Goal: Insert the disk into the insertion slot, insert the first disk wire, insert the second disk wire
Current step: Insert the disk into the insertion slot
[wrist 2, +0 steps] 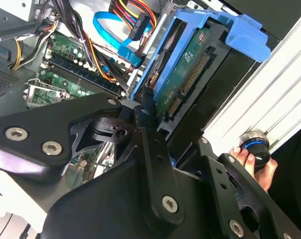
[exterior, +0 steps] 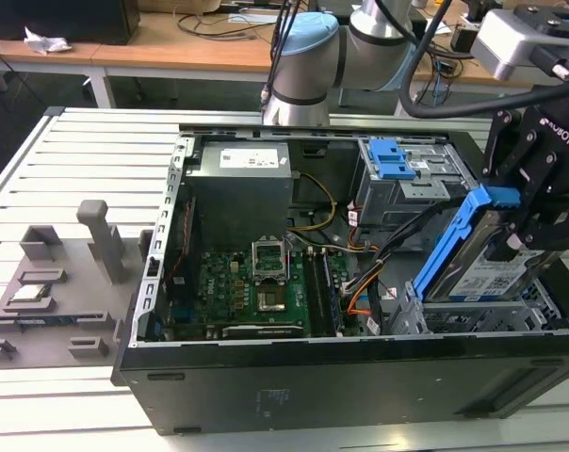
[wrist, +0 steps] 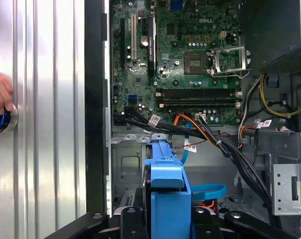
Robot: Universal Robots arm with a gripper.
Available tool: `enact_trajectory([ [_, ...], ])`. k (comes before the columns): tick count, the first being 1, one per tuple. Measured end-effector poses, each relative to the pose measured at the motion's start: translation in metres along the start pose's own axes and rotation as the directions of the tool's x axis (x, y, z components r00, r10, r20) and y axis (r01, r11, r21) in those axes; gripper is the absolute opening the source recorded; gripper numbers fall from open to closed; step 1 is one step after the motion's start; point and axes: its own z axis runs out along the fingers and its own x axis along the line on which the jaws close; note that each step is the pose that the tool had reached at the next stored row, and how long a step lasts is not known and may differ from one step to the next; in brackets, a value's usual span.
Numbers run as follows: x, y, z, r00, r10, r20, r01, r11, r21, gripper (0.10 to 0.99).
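Pincer (wrist 2: 174,119) clamped on the disk (exterior: 478,278), tilted over the insertion slot (exterior: 482,318): liable to catch its rim or snag the cables (wrist: 218,143) and jam crooked.

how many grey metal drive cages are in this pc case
2. A taller grey metal cage with a blue latch stands at the exterior view's right, farther back; a low perforated grey cage lies nearer, beneath the tilted blue-framed silver disk. More may be hidden.

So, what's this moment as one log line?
pincer: shut on blue-framed silver hard drive | drive: tilted over low grey metal cage | not seated
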Motion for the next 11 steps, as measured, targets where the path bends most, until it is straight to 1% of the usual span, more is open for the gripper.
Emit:
enact_trajectory([
  [8, 0.0000, -0.0002, 0.0054, 1.0000, 0.000, 0.0000, 0.000, 1.0000, 0.000, 0.361],
  [11, 0.0000, -0.0004, 0.0087, 1.0000, 0.000, -0.0001, 0.000, 1.0000, 0.000, 0.361],
])
